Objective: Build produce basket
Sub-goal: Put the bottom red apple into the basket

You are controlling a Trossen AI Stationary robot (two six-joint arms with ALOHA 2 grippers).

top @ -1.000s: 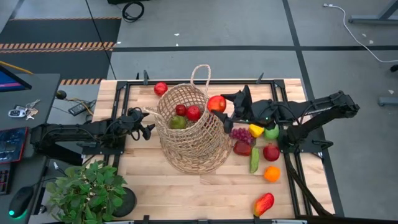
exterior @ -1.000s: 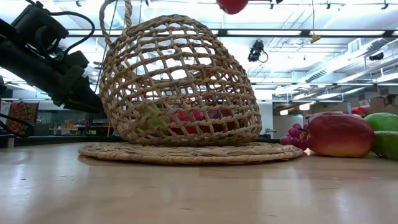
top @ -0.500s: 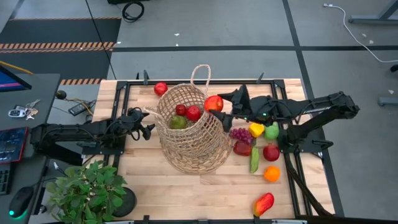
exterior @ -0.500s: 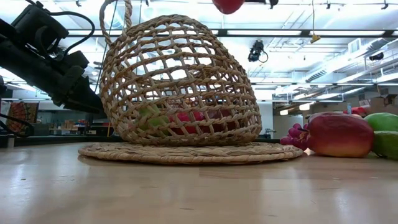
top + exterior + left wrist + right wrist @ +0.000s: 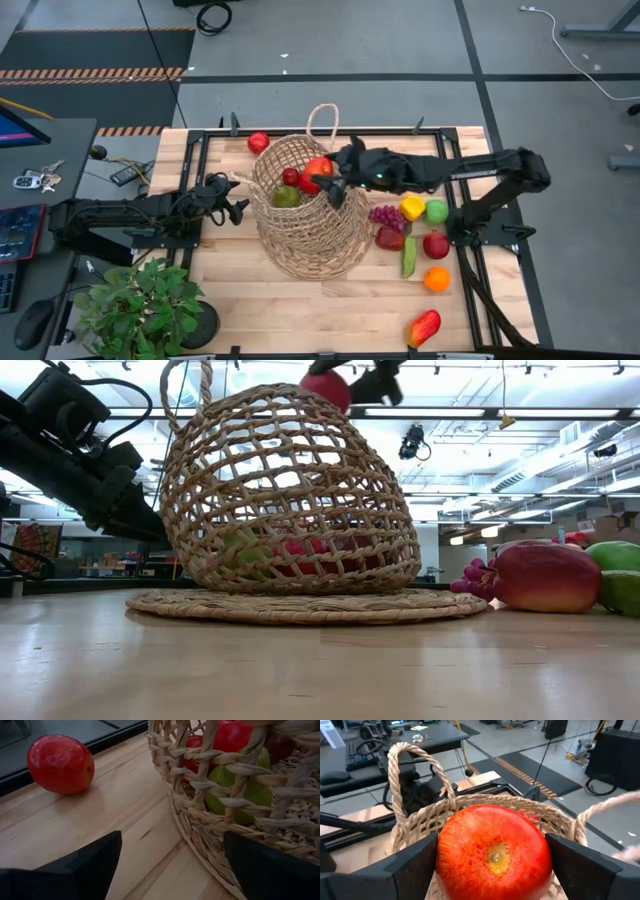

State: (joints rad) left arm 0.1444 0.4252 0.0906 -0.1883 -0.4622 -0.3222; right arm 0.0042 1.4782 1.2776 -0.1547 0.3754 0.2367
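High view: an apple (image 5: pixel 318 168) is held in the right hand (image 5: pixel 327 180) over the basket (image 5: pixel 305 212) mouth; placing step in hand, release judged next. Most remaining produce (image 5: pixel 412 232) lies on the tabletop (image 5: pixel 300 310), right of basket.

Low view: apple seen above the rim.

Left wrist view: left hand (image 5: pixel 170 865) spread, empty, beside basket.

Right wrist view: fingers clamped wide on apple.

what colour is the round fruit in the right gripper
Red shading to orange-yellow: the round apple, clearest in the right wrist view.
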